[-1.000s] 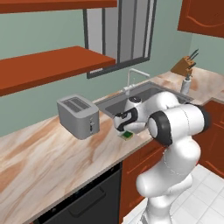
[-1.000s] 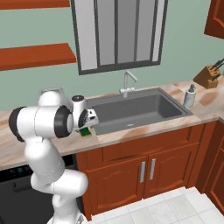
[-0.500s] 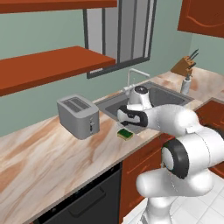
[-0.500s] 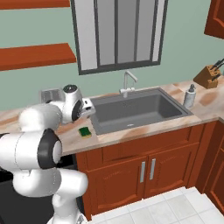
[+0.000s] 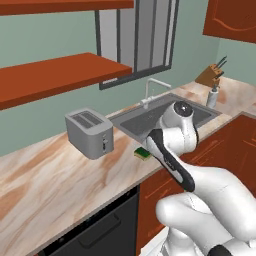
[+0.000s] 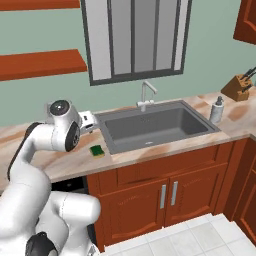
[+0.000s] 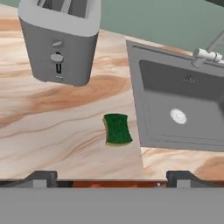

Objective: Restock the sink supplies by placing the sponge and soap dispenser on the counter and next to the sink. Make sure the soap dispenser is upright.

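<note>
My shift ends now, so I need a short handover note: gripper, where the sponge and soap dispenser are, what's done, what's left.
Gripper: open, holding nothing, above the counter.
Sponge: flat on the counter, just left of the sink, near the toaster. Looks done.
Soap dispenser: upright on the counter at the sink's right edge, near the knife block. Looks done.
Left: apparently nothing but confirming both placements.

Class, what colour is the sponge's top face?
Dark green; the sponge shows best in the hand view.

arm (image 5: 200,200): glossy white rounded shells | joints: dark bands (black caps)
</note>
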